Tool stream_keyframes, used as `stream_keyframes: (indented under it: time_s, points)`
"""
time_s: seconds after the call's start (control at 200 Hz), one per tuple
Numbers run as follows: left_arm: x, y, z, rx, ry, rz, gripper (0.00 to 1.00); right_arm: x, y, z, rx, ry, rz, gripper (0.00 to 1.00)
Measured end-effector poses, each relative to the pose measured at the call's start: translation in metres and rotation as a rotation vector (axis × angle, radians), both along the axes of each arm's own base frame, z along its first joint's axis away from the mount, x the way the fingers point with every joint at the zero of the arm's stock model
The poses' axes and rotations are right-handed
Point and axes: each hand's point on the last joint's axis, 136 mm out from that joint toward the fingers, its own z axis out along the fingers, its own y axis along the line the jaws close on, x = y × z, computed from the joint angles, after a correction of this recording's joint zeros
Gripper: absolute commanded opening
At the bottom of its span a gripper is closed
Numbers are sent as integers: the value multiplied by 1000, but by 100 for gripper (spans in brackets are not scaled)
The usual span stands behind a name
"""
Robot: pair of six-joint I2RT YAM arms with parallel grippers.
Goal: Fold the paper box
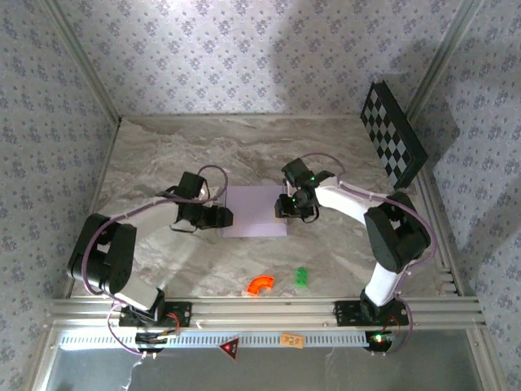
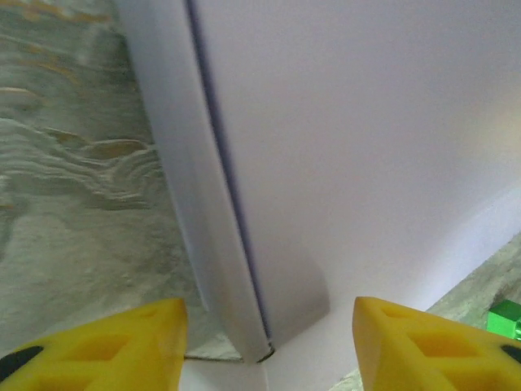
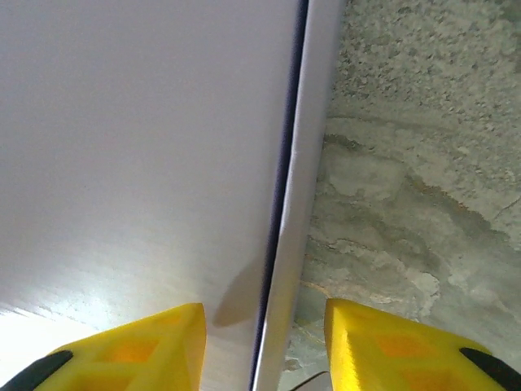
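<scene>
The paper box (image 1: 256,210) lies flat on the marble table, a pale lilac rectangle between the two arms. My left gripper (image 1: 221,217) is at its left edge. In the left wrist view the yellow fingers (image 2: 122,346) stand apart around the box's raised left side strip (image 2: 203,212), clear of it; the left gripper (image 2: 269,326) is open. My right gripper (image 1: 285,208) is at the right edge. In the right wrist view its open jaws straddle the narrow right side strip (image 3: 301,204) beside the lid panel (image 3: 138,138); the right gripper (image 3: 264,326) grips nothing.
A black-and-white checkered board (image 1: 393,134) leans on the back right wall. An orange curved piece (image 1: 260,284) and a small green block (image 1: 302,277) lie near the front; the green block (image 2: 506,318) appears beside the right-hand finger in the left wrist view. Aluminium rails (image 1: 269,309) line the near edge.
</scene>
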Motion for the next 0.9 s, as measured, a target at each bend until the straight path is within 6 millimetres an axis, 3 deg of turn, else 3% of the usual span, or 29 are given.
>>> stream_keyframes:
  time_s: [0.205,0.395,0.65,0.9]
  points:
    - [49,10,32,-17,-87,57,59,43,4,26,35,-45,-20,47]
    - [84,4,33,-21,-100,46,59,71,0,17,29,-27,-38,46]
    - [96,-4,11,-22,-41,17,54,78,0,-3,27,25,-42,41]
    - [95,-8,2,-43,1,1,41,93,13,-2,64,9,-18,27]
